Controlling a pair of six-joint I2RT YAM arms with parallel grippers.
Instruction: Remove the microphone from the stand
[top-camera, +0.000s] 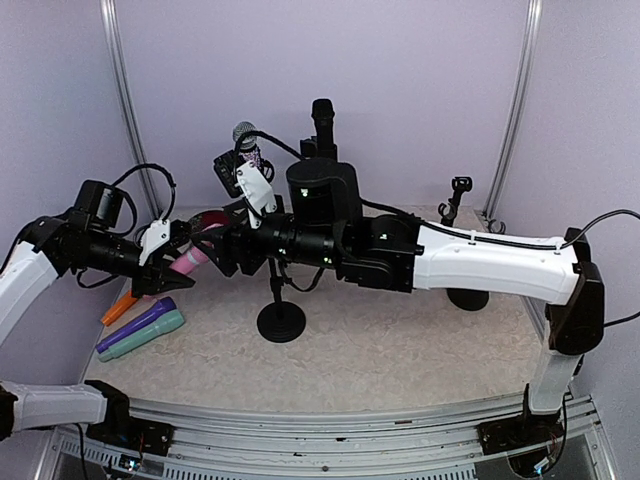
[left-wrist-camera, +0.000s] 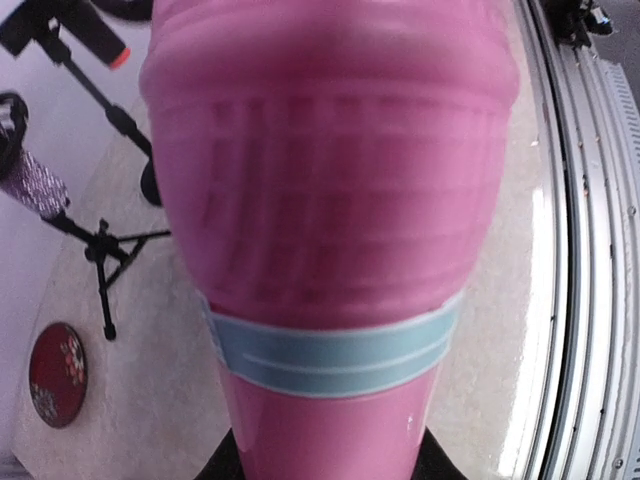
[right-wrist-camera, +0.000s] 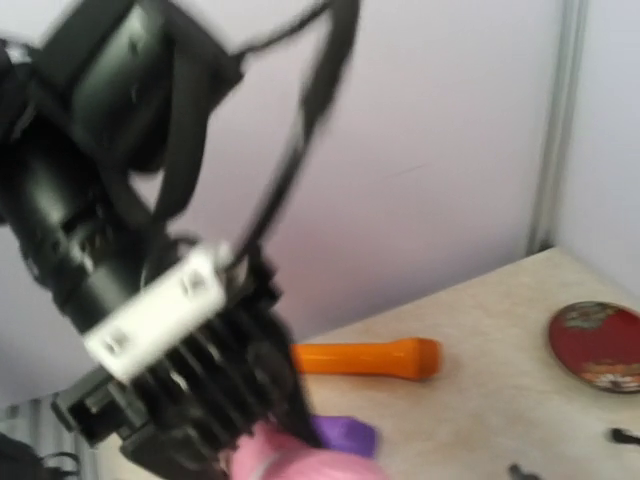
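Left gripper (top-camera: 172, 265) squeezes one pink mic (top-camera: 192, 260). Right gripper (top-camera: 218, 248): open. Three mics (top-camera: 140, 325) lie on the beige table (top-camera: 400, 340). Purple walls (top-camera: 400, 80).

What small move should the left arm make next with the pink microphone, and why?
Probably pull the pink microphone a little to the left, away from the stand. The left gripper holds it in the air, close to the right arm, so it likely needs clearance before lowering.
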